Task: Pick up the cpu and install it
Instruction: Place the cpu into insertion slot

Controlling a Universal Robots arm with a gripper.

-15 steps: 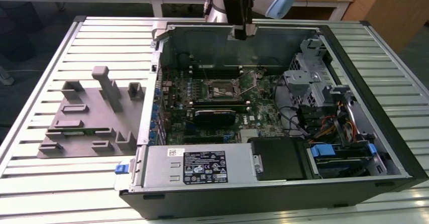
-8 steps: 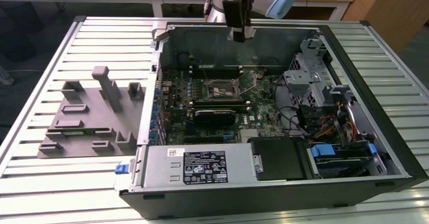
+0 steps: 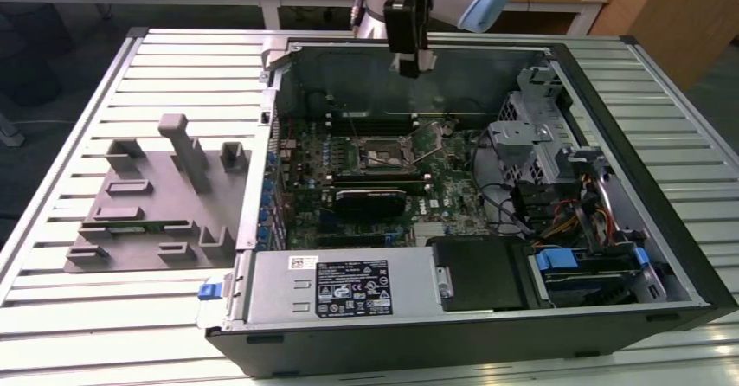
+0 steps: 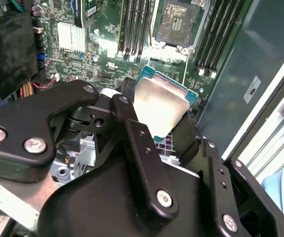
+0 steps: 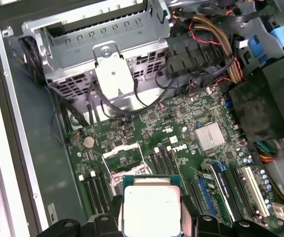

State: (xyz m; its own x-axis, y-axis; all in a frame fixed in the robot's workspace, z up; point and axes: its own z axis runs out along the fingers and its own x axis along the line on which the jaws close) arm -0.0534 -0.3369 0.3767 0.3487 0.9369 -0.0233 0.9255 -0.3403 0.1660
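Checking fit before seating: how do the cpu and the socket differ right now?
The cpu has a silvery top; the socket is dark inside a metal frame. The cpu is gripped in the claw, above the board; the socket sits on the board, empty. Both are square.

We can read no wording for certain. A black-and-white printed label sits on the grey metal power supply box. The silvery-white flat square cpu bears faint, illegible marks.
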